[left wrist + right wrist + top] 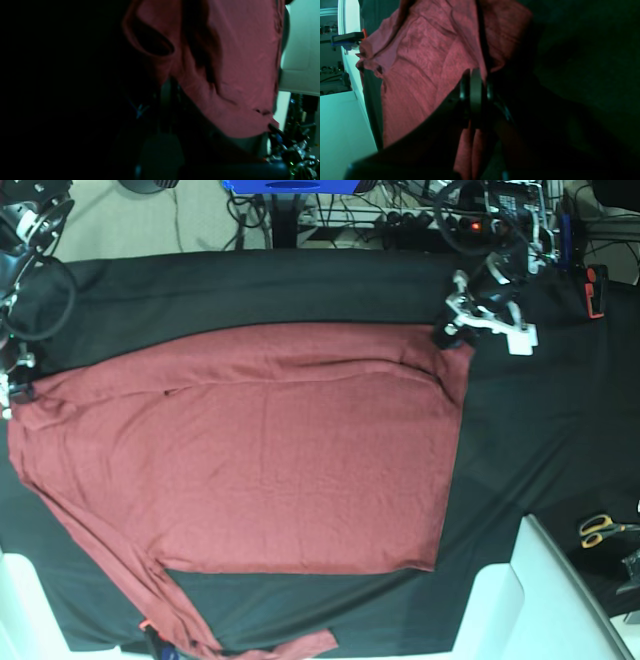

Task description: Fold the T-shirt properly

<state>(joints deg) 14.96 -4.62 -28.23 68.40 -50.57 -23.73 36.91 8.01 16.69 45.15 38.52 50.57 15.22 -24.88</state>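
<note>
T-shirt (280, 450): maroon, spread flat on black tabletop (540, 410). Left gripper (447, 335) pinches its corner; right gripper (475, 87) clamps fabric (jaws together).

You have one T-shirt (280, 450) here, brick-red and spread over one black tablecloth (300, 285). You have two arms in the base view: one left gripper (447, 335) at the shirt's upper corner on that view's right, and one right gripper (15, 385) at the shirt's edge on that view's left. You can count one pair of scissors (603, 528) with yellow handles. You can also count one blue object (290, 185) at the top edge and two white blocks (500, 610) in the bottom corners.
</note>
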